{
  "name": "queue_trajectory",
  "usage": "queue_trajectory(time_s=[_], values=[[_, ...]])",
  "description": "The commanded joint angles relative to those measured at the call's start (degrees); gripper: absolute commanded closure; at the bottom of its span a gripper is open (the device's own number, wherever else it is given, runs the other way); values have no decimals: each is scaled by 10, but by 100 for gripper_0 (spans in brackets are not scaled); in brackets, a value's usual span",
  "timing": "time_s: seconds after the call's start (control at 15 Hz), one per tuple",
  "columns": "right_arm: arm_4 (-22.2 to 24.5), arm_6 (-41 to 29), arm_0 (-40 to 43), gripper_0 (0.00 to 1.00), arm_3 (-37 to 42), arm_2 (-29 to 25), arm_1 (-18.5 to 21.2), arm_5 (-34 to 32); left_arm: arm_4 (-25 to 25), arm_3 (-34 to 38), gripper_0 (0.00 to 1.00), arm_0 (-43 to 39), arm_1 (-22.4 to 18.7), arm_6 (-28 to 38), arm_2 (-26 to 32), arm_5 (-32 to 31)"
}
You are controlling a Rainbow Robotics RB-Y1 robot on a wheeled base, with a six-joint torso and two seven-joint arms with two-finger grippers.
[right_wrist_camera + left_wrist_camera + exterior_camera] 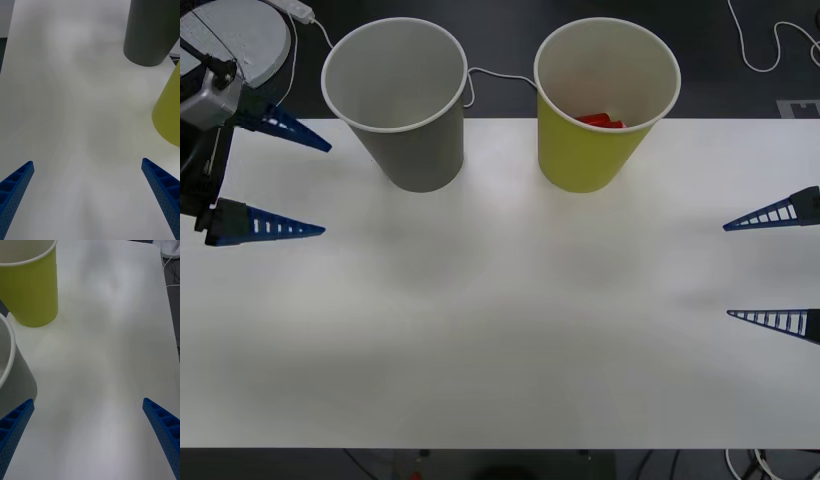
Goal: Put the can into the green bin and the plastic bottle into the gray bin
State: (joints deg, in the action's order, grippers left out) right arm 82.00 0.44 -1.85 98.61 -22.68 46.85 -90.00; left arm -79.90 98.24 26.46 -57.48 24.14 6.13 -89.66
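We see the small red aluminium can [601, 121] lying inside the yellow-green paper-cup bin [585, 150], just right of the gray paper-cup bin [415, 145] on the smooth white table [500, 330]. Our left gripper [326, 188] and right gripper [726, 270] wait at the edges, ribbed blue fingers spread, holding nothing.

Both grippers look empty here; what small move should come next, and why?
Probably none beyond parking: the can shows red inside the green bin, and both the left gripper and right gripper hang open at the table edges. I see nothing in the gray bin.

White table [500, 350]; white cables [760, 45] on dark floor behind
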Motion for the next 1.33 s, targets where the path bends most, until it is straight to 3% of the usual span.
queue_trajectory(time_s=[0.07, 0.47, 0.73, 1.07, 1.33], values=[[0, 0, 0, 0, 0, 0, 0, 0, 3, 3, 0, -43, 0, -60, 17, 0], [0, 0, 0, 0, 0, 0, 0, 0, -18, 2, 0, -108, 0, -168, 28, 2], [0, 0, 0, 0, 0, 0, 0, 0, -34, 2, 0, -129, 4, -203, 28, 7], [0, 0, 0, 0, 0, 0, 0, 0, -54, 2, 0, -142, 61, -212, 35, 6], [0, 0, 0, 0, 0, 0, 0, 0, -58, 2, 0, -142, 68, -212, 37, 6]])
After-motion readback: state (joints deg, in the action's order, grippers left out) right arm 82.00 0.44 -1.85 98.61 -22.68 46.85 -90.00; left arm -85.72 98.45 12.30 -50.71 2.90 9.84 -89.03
